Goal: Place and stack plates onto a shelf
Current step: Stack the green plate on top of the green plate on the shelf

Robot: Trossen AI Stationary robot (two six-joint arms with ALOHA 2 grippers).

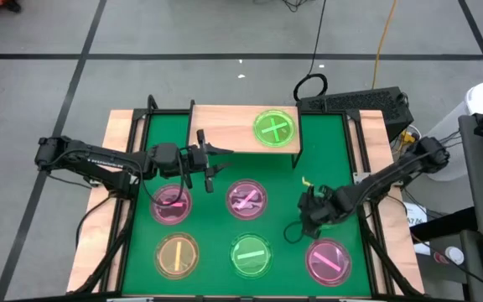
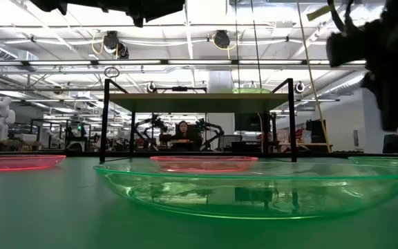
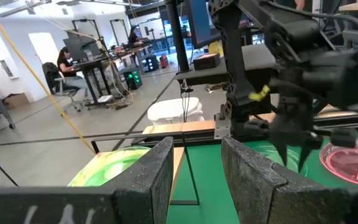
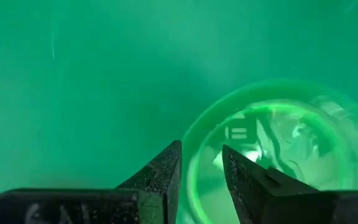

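Note:
A green plate (image 1: 273,128) rests on the wooden shelf (image 1: 225,122) at the mat's far edge, toward the shelf's right end. On the mat lie two pink plates (image 1: 171,204) (image 1: 246,199), a yellow-orange plate (image 1: 176,255), a green plate (image 1: 251,255) and a third pink plate (image 1: 329,260). My left gripper (image 1: 214,160) is open and empty, level, just in front of the shelf's left half. My right gripper (image 1: 294,231) points down, open. In the right wrist view my right gripper (image 4: 202,165) stands over the rim of the green plate (image 4: 278,143), apart from it.
The shelf (image 2: 199,102) stands on thin black legs, with its left half bare. A black frame edges the green mat (image 1: 325,143). Cables, a keyboard and other equipment lie beyond the table's right and far sides. People sit at desks in the room behind.

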